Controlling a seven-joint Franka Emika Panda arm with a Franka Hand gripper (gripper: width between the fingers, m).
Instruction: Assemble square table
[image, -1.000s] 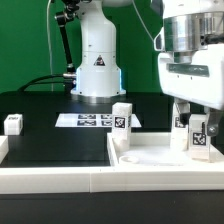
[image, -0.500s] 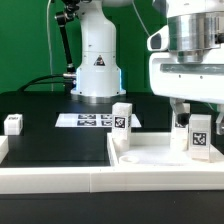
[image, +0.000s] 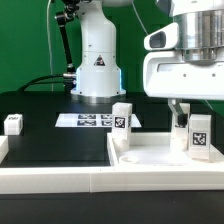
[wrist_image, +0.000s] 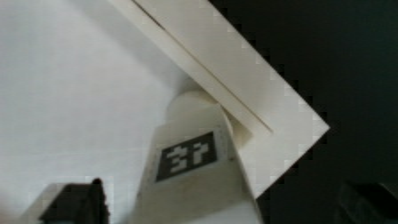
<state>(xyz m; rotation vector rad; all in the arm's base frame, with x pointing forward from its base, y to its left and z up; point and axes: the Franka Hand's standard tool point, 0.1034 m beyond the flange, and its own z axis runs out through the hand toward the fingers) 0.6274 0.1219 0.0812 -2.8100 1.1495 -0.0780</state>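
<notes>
Pincer is hanging wide open and gripping nothing, just above the right leg at the exterior view's right. That leg is standing upright on the slab at its near right corner, tag facing the camera, prob. the spot where it's meant to be fixed. In the wrist view the leg is sitting between the spread jaws w/o touching them, so it's holding itself up. Whether it's fully seated I cannot tell: the wrist view is blurry and is showing only the tagged face against the slab's rim.

Slab is lying flat at near right on the tabletop, butting against the wall along the near edge, likely so it isn't sliding while legs are going in.

Mid leg is standing at the slab's far left corner. Left leg is waiting loose, well apart at the exterior view's far left. Marker board is lying flat beyond the slab. A 4th leg is standing on the slab beside the right leg.
</notes>
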